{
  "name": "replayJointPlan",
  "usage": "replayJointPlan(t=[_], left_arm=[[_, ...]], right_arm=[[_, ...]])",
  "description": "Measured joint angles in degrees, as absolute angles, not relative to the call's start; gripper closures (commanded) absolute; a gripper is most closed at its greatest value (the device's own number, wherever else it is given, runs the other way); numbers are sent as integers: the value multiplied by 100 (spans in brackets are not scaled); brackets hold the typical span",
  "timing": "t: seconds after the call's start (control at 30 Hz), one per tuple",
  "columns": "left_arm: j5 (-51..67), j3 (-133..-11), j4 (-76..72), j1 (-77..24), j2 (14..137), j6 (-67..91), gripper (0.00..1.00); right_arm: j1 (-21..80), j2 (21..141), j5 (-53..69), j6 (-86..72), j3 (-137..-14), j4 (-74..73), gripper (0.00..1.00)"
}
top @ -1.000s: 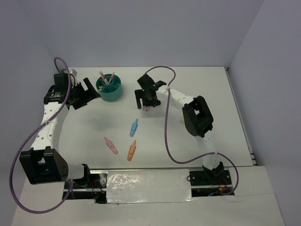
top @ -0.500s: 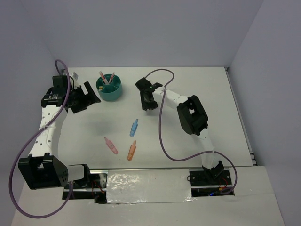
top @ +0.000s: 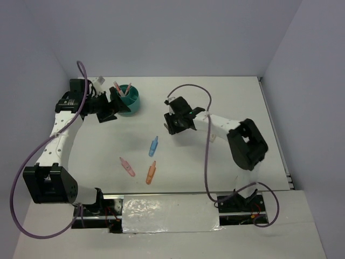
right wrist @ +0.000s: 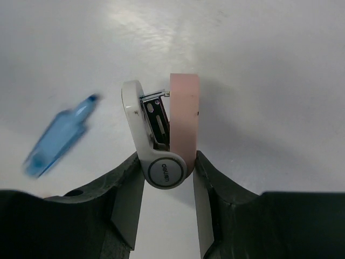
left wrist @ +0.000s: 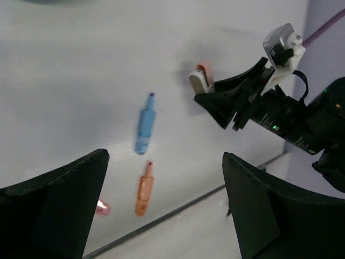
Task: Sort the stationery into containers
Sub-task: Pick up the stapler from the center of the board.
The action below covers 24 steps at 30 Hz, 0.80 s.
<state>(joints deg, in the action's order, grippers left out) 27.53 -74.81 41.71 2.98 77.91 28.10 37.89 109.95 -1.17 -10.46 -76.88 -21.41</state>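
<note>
My right gripper [top: 172, 125] is shut on a small pink and white stapler [right wrist: 161, 135], pinched between both fingers; the stapler also shows in the left wrist view [left wrist: 201, 80]. A blue marker [top: 154, 145] lies on the table just left of it and shows blurred in the right wrist view [right wrist: 59, 137]. An orange marker [top: 151, 172] and a pink marker [top: 127, 167] lie nearer the front. The teal organiser [top: 131, 103] stands at the back left with pens upright in it. My left gripper [top: 110, 108] is open and empty, right beside the organiser's left side.
White walls close the table at the back and both sides. The right arm's purple cable [top: 207, 162] loops over the table's right half. A taped strip [top: 170, 213] runs along the front edge between the arm bases.
My left gripper has swung right, up against the organiser. My right gripper has moved a little right and nearer with the stapler, and its arm has stretched out to the right.
</note>
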Motion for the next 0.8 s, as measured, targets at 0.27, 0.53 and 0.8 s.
replayJointPlan(t=[0.27, 0.53, 0.8], left_arm=[[4012, -7983, 2993, -884, 8232, 3675, 3], [4093, -8047, 1940, -1236, 8217, 4445, 9], [4073, -8047, 1256, -1568, 8226, 4825, 27]], right_arm=[[4001, 8517, 1002, -729, -7229, -1149, 91], [4152, 7977, 965, -690, -7290, -1173, 89], [4224, 7977, 805, -690, -7472, -1529, 89]])
